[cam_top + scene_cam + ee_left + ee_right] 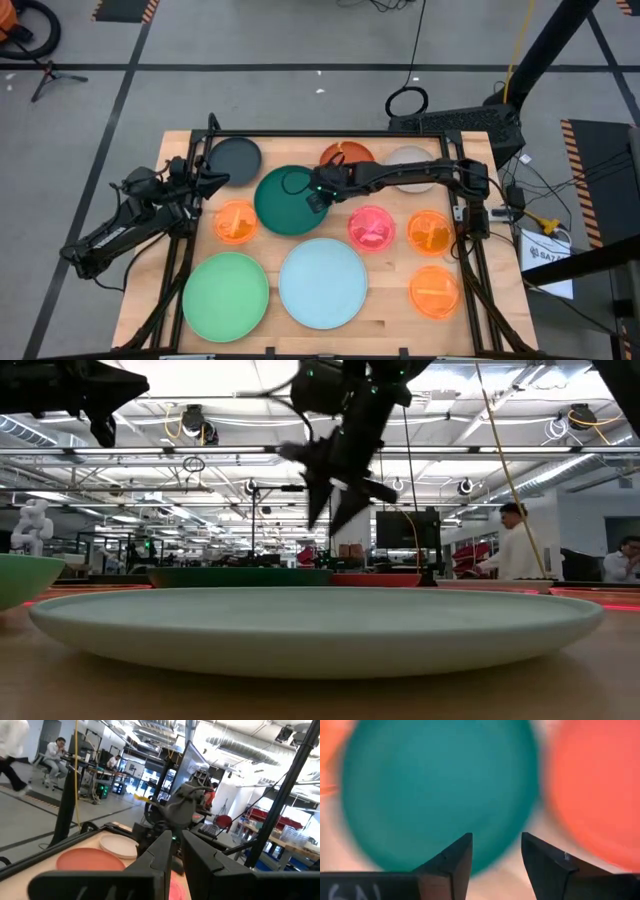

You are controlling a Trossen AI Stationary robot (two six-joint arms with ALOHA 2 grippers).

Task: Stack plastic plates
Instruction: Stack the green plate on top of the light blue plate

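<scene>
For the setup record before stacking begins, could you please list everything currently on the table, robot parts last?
large plates: 3; light green front left, pale blue front centre, dark teal middle.
medium plates: 3; dark grey back left, red-orange back centre, whitish back right, the last two partly under the right arm.
small translucent plates: 4; orange left of the teal, pink, orange on its right, orange front right.
table: 1; wooden.
left pincer: 1; dark, left side between the grey and small orange plates.
right pincer: 1; dark, open, empty, above the teal plate.

Grey floor (300,40) with dark lines; bright ceiling lights (230,375).
</scene>
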